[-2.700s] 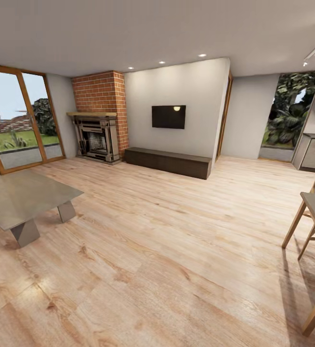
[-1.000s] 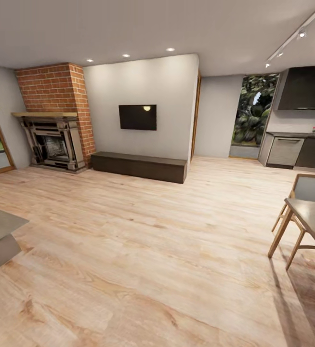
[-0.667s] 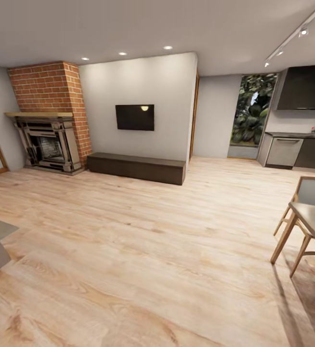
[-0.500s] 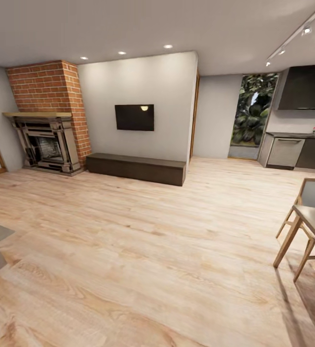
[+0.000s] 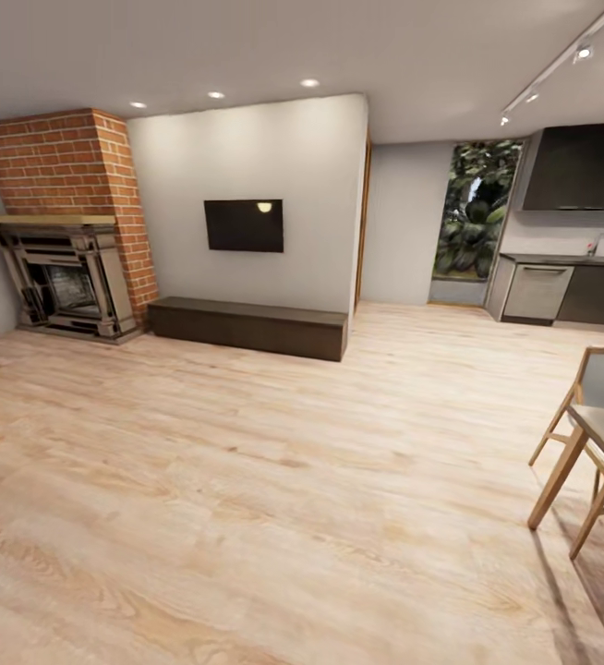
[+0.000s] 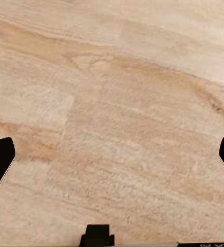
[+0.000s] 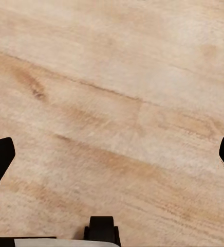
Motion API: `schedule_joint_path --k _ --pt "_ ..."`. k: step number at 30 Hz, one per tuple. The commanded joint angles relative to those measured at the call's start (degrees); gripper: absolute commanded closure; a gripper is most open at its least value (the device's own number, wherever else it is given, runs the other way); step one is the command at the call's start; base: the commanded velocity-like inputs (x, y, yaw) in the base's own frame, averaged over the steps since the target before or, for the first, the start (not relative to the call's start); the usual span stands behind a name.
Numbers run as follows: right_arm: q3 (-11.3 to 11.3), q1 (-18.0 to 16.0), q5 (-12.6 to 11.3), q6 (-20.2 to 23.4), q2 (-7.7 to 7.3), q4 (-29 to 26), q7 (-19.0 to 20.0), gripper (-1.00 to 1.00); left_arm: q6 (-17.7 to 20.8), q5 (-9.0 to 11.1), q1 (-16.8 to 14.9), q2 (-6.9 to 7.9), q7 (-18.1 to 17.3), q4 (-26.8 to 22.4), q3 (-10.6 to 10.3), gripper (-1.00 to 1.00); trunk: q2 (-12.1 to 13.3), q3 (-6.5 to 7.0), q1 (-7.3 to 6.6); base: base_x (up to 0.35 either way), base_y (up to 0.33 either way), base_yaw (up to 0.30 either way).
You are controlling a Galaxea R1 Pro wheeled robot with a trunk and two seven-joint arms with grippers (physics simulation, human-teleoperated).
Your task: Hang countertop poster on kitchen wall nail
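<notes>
Kitchen tabletop (image 5: 565,259), a thin dark-looking slab over dark cabinet fronts, sits far off at the room's right, well apart from both end effectors. Left end effector (image 6: 112,154) and right end effector (image 7: 112,154) hang spread wide and empty over pale wooden plank floor (image 5: 274,480).

TV (image 5: 243,225): on the wall, above the low bench (image 5: 248,327)
Fireplace (image 5: 57,286): left of the bench, against the brick chimney (image 5: 66,166)
Doorway (image 5: 361,226): just right of the TV wall
Window (image 5: 476,211): right of the doorway
Kitchen countertop (image 5: 565,260): right of the window, far behind the chair (image 5: 597,434)
Chair: on the floor (image 5: 247,480), well right of the bench
</notes>
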Motion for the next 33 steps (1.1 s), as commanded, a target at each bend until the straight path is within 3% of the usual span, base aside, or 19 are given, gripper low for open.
schedule_joint_path --k 1,24,33 --pt "0.0 0.0 0.0 -0.2 -0.01 0.0 0.0 -1.0 -0.1 0.0 0.0 0.0 0.0 -0.1 0.1 -1.0 0.0 -0.05 0.04 0.335 0.0 -0.249" --pt "0.0 0.0 0.0 -0.2 -0.02 0.1 0.0 -1.0 -0.1 0.0 0.0 0.06 0.0 -0.1 0.1 -1.0 0.0 -0.05 0.04 0.335 0.0 -0.286" --pt "0.0 0.0 0.0 -0.2 -0.02 0.1 0.0 -1.0 -0.1 0.0 0.0 0.41 0.0 -0.1 0.1 -1.0 0.0 -0.05 0.04 0.335 0.0 -0.067"
